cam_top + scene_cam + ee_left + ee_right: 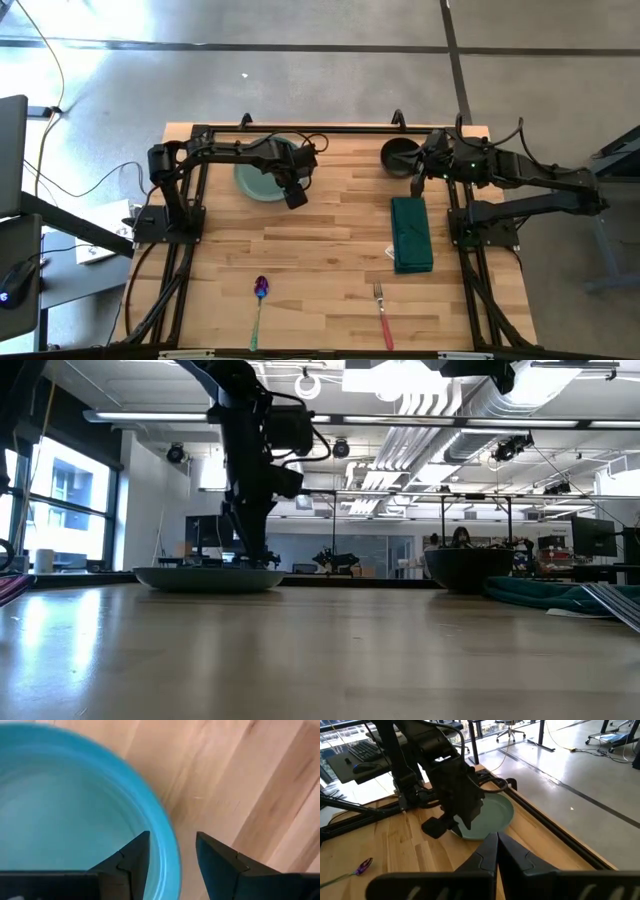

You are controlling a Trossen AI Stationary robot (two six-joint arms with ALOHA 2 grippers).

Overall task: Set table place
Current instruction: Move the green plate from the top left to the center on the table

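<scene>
A teal plate [255, 178] rests flat on the light-wood table [320, 250] at the far left; it also shows in the low view [210, 578]. My left gripper [172, 837] is open and points down at the plate's right near rim [167, 835], one finger over the inside and one over the table outside. In the high view my left gripper [296, 195] stands at that rim. My right gripper [497, 837] is shut and empty. It hovers beside a black bowl [398, 155] at the far right. My left gripper comes from above, with one finger [132, 862] inside the plate's rim and the other [215, 862] outside it. I cannot tell whether the fingers touch the rim. The plate lies flat on the table.
A folded green napkin [412, 235] lies right of centre. A spoon with a purple bowl [260, 298] and a fork with a red handle [382, 312] lie near the front edge. A black rail frame [320, 130] borders the table. Bare wood lies in the middle.
</scene>
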